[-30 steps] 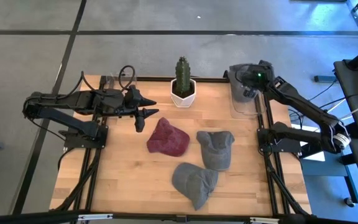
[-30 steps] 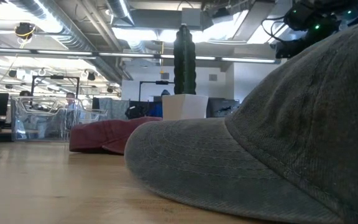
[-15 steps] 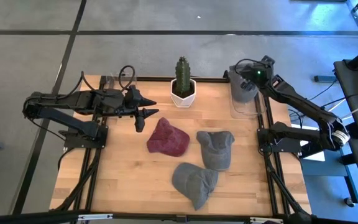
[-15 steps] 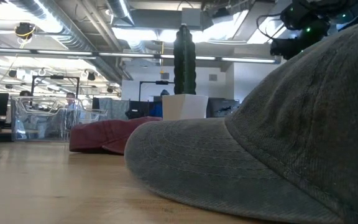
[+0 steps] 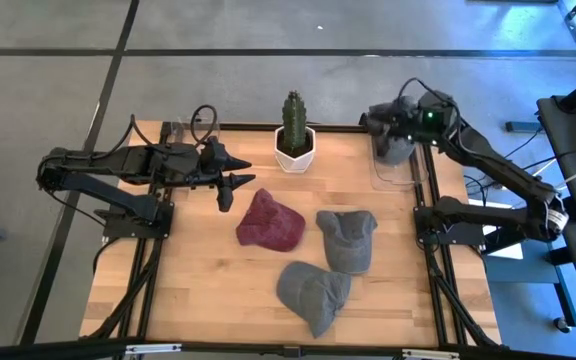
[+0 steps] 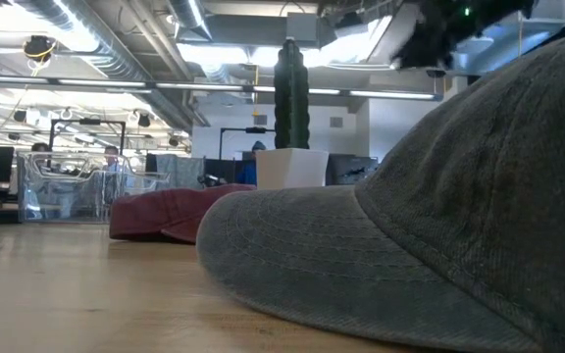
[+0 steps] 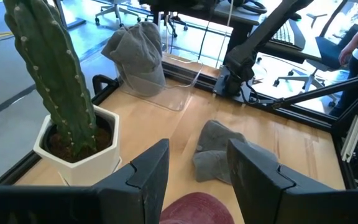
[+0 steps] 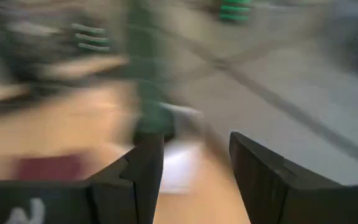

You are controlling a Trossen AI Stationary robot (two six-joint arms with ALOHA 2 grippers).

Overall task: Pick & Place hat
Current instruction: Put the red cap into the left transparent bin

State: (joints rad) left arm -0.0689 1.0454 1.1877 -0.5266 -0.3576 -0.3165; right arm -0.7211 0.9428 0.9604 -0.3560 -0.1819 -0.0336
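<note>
1. Wooden slatted worktop. The dark left arm waits over the left rear part. Its jaws point toward the middle and stand moderately apart with nothing between them, as the left wrist view shows.
2. The maroon fabric cap lies crumpled just right of the left jaws, flat on the boards. It is the nearest hat for that arm, should it be used.
3. The tall green cactus in a white hexagonal pot stands at the rear centre. Judgement: it is an obstacle, so any carry toward the back right should pass in front of it or well above it.
4. Two loose hats lie right of centre. The dark grey cap nearer the rear is just beside the maroon one. The second grey cap nearer the front almost touches the first.
5. The clear plastic bin sits at the rear right corner with a grey hat already bunched inside. Judgement: one is placed and three remain.
6. The dark right arm reaches over the bin, its jaws high above the rim. The right wrist view shows them part open and empty.
7. Judgement on the step in hand, fetching the next hat:
   - Take the rear grey cap first, since it is closest.
   - Come straight down on the crown, not the stiff brim.
   - Pinch a fold of cloth and lift until the brim hangs clear of its neighbour.
   - Clear the bin wall fully before letting go.
</note>
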